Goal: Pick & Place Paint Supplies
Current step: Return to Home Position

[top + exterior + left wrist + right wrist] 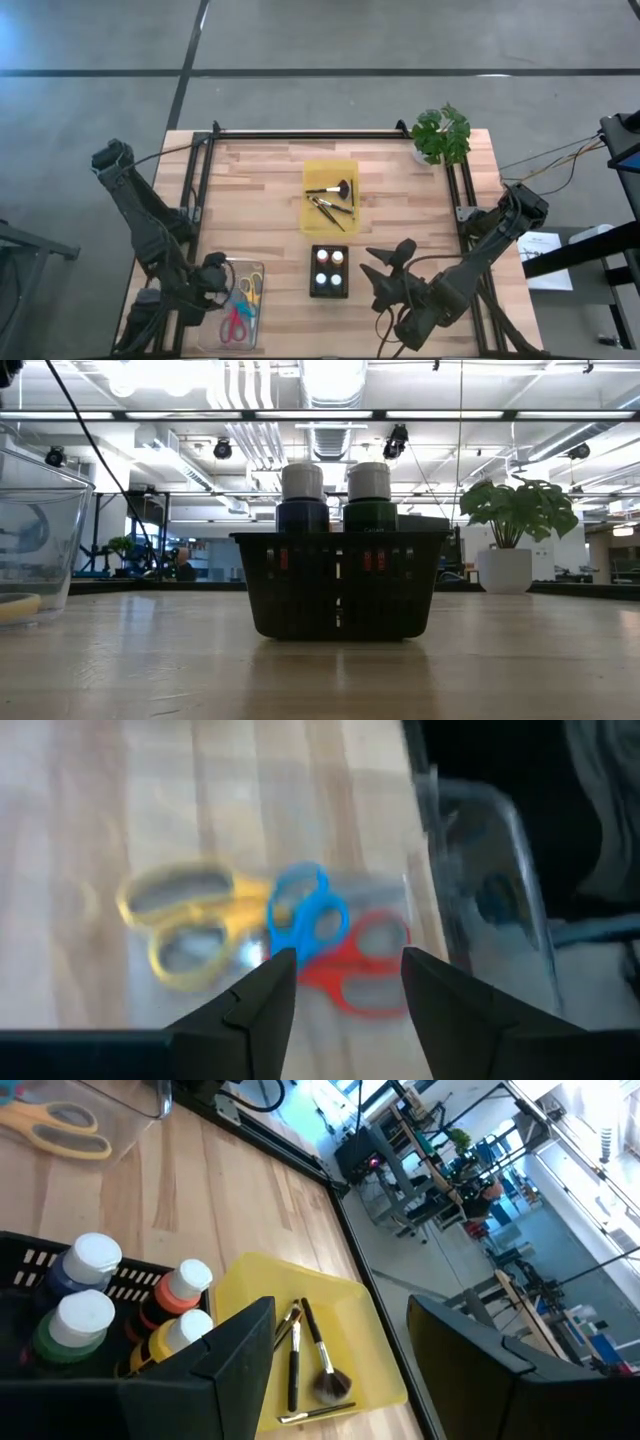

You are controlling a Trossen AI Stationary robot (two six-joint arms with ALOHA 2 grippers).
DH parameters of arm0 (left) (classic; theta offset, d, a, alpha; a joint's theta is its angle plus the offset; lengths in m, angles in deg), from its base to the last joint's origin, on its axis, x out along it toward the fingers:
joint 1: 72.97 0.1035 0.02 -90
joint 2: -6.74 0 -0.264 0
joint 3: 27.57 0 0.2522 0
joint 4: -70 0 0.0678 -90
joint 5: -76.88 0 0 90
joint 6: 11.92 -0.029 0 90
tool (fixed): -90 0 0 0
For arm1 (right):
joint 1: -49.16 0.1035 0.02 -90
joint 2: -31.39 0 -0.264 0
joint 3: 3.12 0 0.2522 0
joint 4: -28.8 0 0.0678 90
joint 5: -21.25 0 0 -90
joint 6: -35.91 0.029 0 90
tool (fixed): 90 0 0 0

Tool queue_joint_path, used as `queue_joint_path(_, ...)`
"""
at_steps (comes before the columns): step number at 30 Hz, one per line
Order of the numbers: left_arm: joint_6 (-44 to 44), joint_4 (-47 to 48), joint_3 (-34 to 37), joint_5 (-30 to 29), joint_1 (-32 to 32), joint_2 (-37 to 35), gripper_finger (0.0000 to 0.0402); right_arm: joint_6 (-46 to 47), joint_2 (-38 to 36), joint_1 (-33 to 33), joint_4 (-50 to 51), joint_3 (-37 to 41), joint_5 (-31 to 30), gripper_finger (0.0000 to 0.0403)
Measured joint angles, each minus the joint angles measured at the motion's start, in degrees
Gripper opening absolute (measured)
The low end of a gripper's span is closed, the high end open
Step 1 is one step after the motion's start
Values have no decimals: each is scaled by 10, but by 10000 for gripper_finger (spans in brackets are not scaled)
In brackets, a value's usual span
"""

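Note:
A black basket (330, 272) (340, 585) stands on the table's near middle and holds several small paint bottles (85, 1295) upright; their tops are white. Beyond it a yellow tray (330, 190) (375, 1355) holds thin dark-handled brushes (328, 210) (294, 1360) and one broad black-bristled brush (338, 187) (328, 1375), all lying flat. My right gripper (390, 262) (340, 1315) is open, just right of the basket, touching nothing. My left gripper (218, 268) (345, 960) is open at the near left, above a clear bin.
A clear bin (240, 305) (30, 540) at the near left holds yellow, blue and red scissors (300, 930). A potted plant (440, 132) (515, 525) stands at the far right corner. Black frame rails (200, 180) run along the left, far and right edges.

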Motion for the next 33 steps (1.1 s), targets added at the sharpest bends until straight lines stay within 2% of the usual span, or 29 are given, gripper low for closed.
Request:
queue_joint_path(3, -66, -64, 29, -79, -2, -23, 191, 10, 0, 2, 9, 0, 0, 226)
queue_joint_path(6, -171, -189, 95, -116, 15, -53, 191, 12, 0, 3, 9, 0, 0, 226)
queue_joint_path(10, -288, -388, 218, -95, 86, -97, 185, 12, 0, 3, 9, 0, 0, 226)
queue_joint_path(14, -360, -514, 308, 4, 186, -147, 158, 15, -2, 3, 9, 0, 0, 226)
queue_joint_path(17, -396, -521, 335, 70, 253, -189, 131, 19, -4, 3, 8, 0, 0, 226)
queue_joint_path(20, -448, -510, 344, 98, 293, -231, 109, 22, -4, 3, 8, 0, 0, 226)
queue_joint_path(23, -500, -482, 345, 96, 303, -270, 93, 26, -4, 3, 8, 0, 0, 226)
queue_joint_path(25, -527, -457, 345, 73, 303, -294, 85, 30, -4, 3, 8, 0, 0, 226)
queue_joint_path(27, -545, -429, 346, 51, 303, -318, 78, 33, -5, 3, 9, 0, 3, 226)
queue_joint_path(33, -575, -407, 363, 38, 307, -384, 75, 42, -6, 3, 7, 0, 3, 226)
